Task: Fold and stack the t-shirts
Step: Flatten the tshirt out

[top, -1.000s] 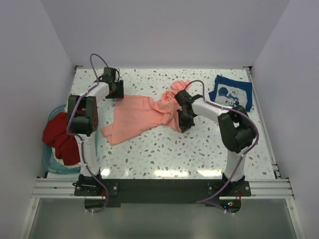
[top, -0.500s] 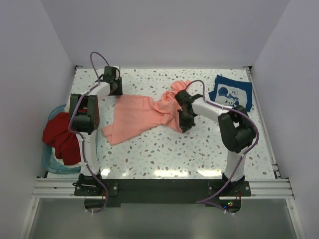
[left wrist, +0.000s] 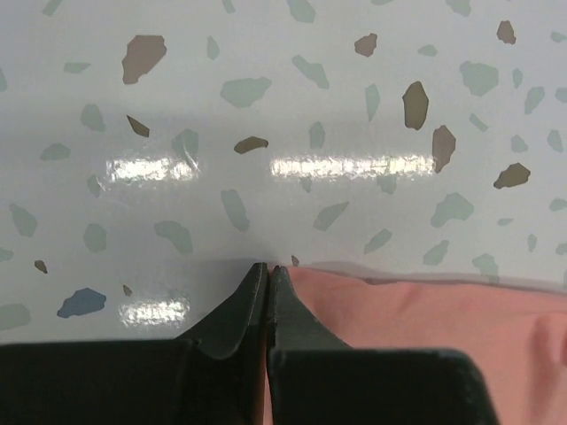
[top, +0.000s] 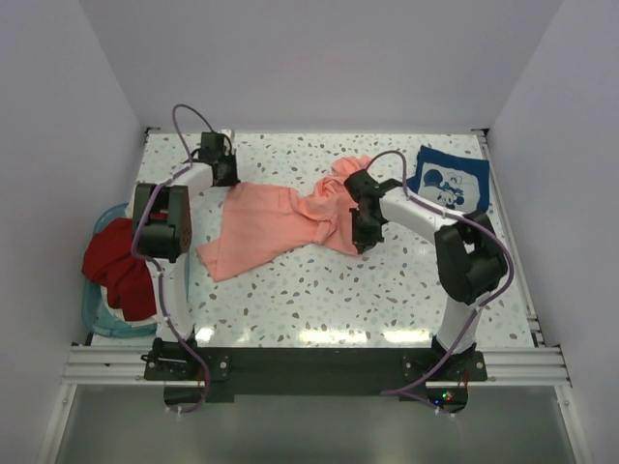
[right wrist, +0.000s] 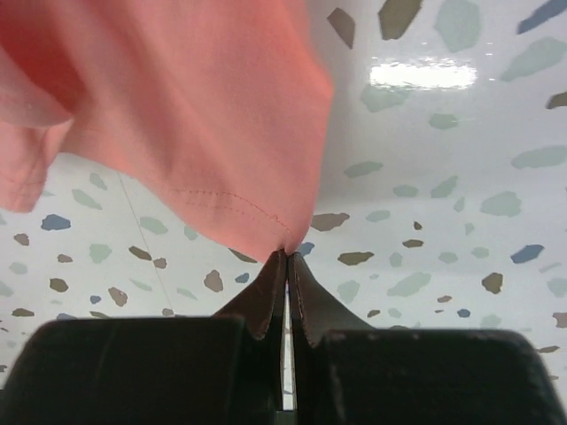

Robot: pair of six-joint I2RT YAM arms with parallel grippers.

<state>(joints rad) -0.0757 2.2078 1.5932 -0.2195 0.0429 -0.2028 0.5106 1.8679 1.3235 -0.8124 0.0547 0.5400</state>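
Note:
A salmon-pink t-shirt lies spread and rumpled across the middle of the table. My left gripper sits at its far left corner, and in the left wrist view this gripper is shut, with pink cloth pinched between its jaws. My right gripper is at the shirt's right edge. The right wrist view shows it shut on the stitched hem, which hangs lifted above the table. A navy blue t-shirt with white print lies folded at the back right.
A teal basket stands off the table's left edge with a dark red t-shirt spilling from it. Grey walls close in the table on three sides. The speckled tabletop shows bare in front of the pink shirt.
My left gripper has closed on the pink shirt's far left corner. The right arm has risen slightly, still holding the hem.

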